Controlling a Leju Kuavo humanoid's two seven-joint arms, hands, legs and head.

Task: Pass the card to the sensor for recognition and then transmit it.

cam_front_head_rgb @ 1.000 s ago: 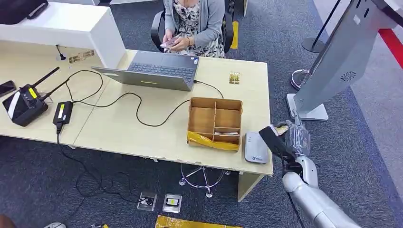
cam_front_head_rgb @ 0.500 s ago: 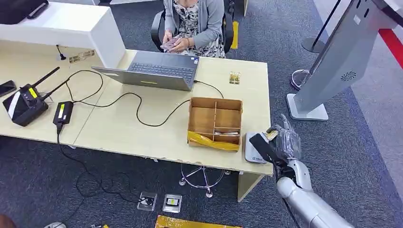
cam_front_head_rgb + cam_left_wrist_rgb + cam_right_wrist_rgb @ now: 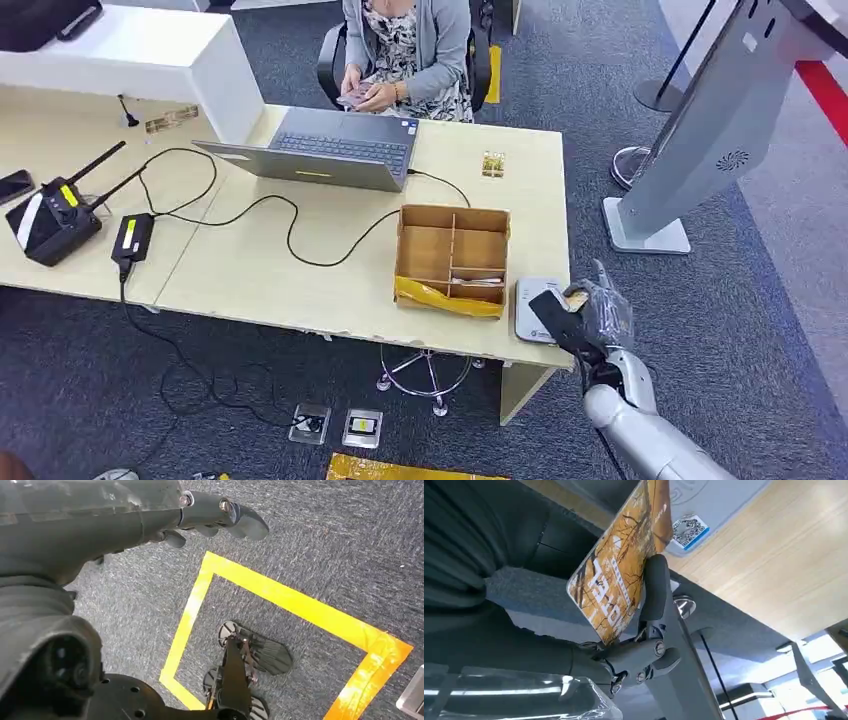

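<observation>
My right hand hovers at the desk's near right corner and pinches an orange-brown patterned card, seen as a small yellow patch from the head camera. The card sits just over the right side of the grey card sensor, a flat pad with a QR sticker lying on the desk beside the cardboard box. Whether the card touches the sensor I cannot tell. My left hand hangs above the carpet, its fingers open and holding nothing.
A compartmented cardboard box stands left of the sensor. An open laptop, cables and a radio lie on the desk. A person sits behind it. A grey kiosk stand rises on the right.
My right hand has carried the card left and down, from beyond the desk's right edge to above the sensor's right side. The person and the desk items stay put.
</observation>
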